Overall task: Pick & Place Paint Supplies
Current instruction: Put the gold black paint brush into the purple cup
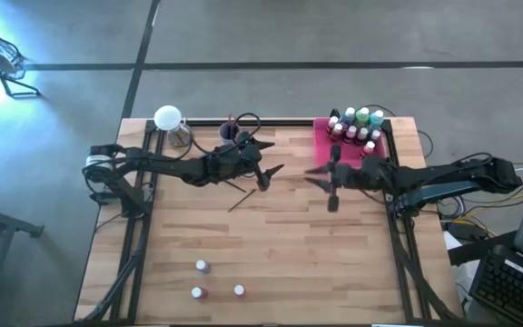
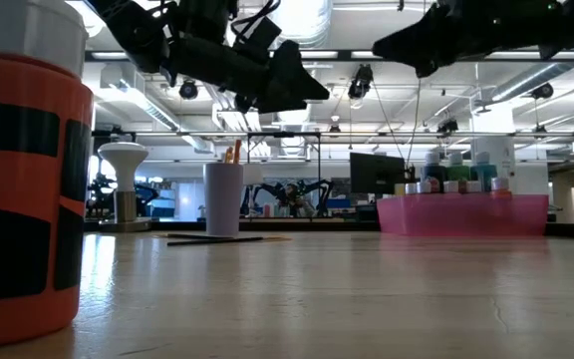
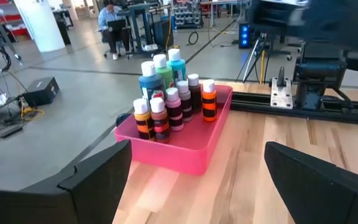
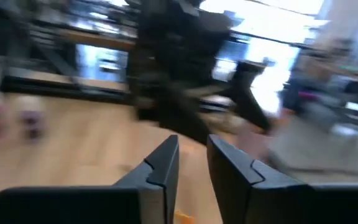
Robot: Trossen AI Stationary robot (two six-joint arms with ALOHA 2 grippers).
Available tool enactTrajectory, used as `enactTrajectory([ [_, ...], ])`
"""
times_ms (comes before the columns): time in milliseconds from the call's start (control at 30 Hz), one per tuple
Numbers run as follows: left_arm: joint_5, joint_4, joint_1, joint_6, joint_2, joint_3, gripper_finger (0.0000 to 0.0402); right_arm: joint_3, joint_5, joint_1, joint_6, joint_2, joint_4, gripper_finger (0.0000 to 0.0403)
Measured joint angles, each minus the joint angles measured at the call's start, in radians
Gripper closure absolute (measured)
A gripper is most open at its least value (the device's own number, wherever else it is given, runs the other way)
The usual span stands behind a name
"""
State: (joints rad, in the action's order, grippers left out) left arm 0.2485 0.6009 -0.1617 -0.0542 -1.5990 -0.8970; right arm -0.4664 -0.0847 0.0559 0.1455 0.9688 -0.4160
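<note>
Several white-capped bottles [image 1: 357, 125] stand packed in the pink tray [image 3: 194, 149] at the far right of the wooden plank worktop [image 1: 271, 250]. Three more [image 1: 216, 283] stand near the front edge. Left gripper [image 1: 269, 174] is spread wide (empty); right gripper [image 1: 320, 177], nearly together, holds nothing.

Bright overhead lights, glare top-left of high view, right wrist view motion-blurred

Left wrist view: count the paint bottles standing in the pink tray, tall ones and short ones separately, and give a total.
Tall bottles: 3
Short bottles: 6
Total: 9 visible
</note>
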Motion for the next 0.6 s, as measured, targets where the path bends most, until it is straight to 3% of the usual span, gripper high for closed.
enactTrajectory([
  [67,0.000,-0.022,0.000,0.004,0.000,-0.003,0.0030,0.002,0.077,0.000,-0.019,0.000,0.004,0.0337],
  [200,0.001,-0.110,0.000,0.012,0.006,-0.021,0.0030,0.003,0.067,0.001,-0.015,0.001,0.039,0.0358],
  [300,0.024,-0.254,0.000,0.027,0.019,-0.056,0.0030,0.004,-0.013,0.001,-0.014,0.000,0.081,0.0370],
  [433,0.046,-0.588,0.000,0.077,0.033,-0.167,0.0030,0.004,-0.168,0.001,0.006,-0.002,0.134,0.0381],
  [600,0.045,-0.962,-0.007,0.263,0.027,-0.307,0.0030,0.004,-0.327,0.002,0.016,-0.002,0.161,0.0393],
])
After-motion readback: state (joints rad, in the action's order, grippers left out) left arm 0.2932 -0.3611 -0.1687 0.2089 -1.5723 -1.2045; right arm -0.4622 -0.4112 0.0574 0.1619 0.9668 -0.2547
